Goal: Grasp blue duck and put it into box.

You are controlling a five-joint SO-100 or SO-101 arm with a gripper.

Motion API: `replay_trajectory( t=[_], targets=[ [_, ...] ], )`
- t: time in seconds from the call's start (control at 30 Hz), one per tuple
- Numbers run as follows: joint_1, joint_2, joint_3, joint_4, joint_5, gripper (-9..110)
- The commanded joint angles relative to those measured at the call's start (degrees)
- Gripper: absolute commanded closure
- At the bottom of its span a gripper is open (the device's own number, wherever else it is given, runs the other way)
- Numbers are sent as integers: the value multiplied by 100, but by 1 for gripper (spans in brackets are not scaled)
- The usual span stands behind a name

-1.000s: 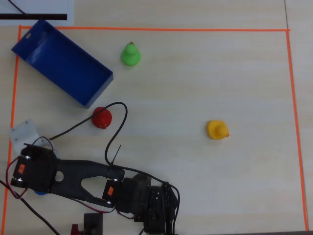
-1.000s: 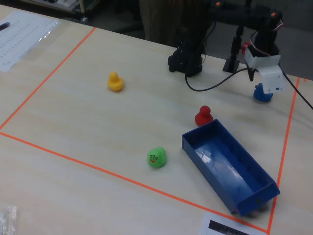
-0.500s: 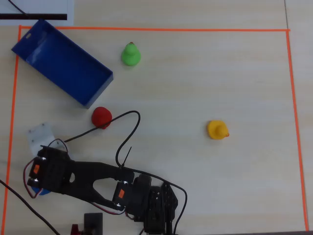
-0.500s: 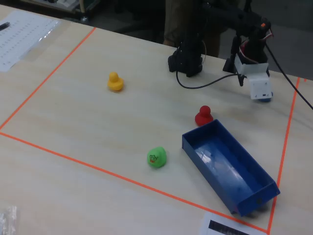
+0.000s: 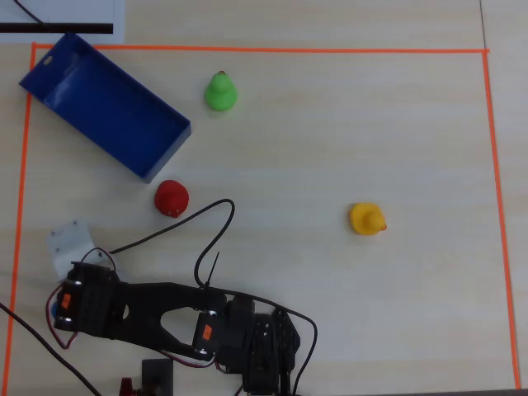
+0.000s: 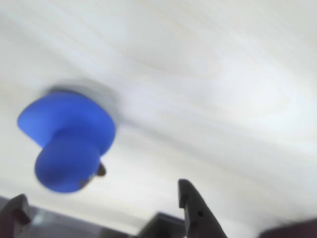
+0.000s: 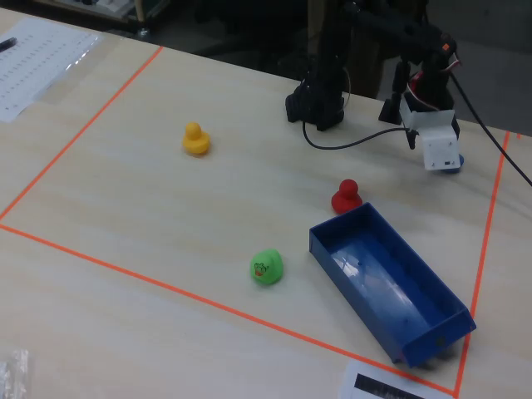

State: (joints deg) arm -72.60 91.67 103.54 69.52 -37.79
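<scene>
1. In the wrist view the hand (image 6: 101, 203) hung over the pale counter (image 6: 208, 74), its two dark fingertips (image 6: 190, 201) spread wide apart at the bottom edge and holding nothing.
2. Just beyond the tips, the blue duck (image 6: 67, 144) stood on the counter, left of the midline between the fingers and not touched by either; the picture was blurred.
3. I judged the step in hand to be the approach for the grasp. The next move called for shifting left in this view to bring the duck between the fingers, then lowering and closing.
4. In the overhead view the arm hid nearly all of the duck; only a sliver of blue (image 5: 56, 309) showed at the hand.
5. Farther off stood the red duck (image 5: 172, 198), then the box (image 5: 157, 157), empty, near the orange tape corner.
6. Beyond were the green duck (image 5: 221, 91) and the yellow duck (image 5: 366, 219), well apart.
</scene>
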Motion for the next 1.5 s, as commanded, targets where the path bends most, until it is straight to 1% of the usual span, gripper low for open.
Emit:
replay_trajectory(
  t=[0.0, 0.27, 1.17, 1.2, 1.23, 1.27, 1.3, 1.33, 1.47],
  targets=[
    [-53, 316, 88, -299, 97, 61],
    [-211, 299, 0, -255, 290, 61],
    [-413, -202, 571, -1468, 686, 61],
    [-422, -237, 580, -1503, 694, 63],
    [-422, -272, 580, -1538, 721, 67],
    [-422, -316, 580, -1556, 738, 76],
    [-413, -360, 571, -1564, 765, 95],
    [-387, -413, 536, -1564, 826, 101],
    [-299, -457, 527, -1494, 809, 101]
  ],
)
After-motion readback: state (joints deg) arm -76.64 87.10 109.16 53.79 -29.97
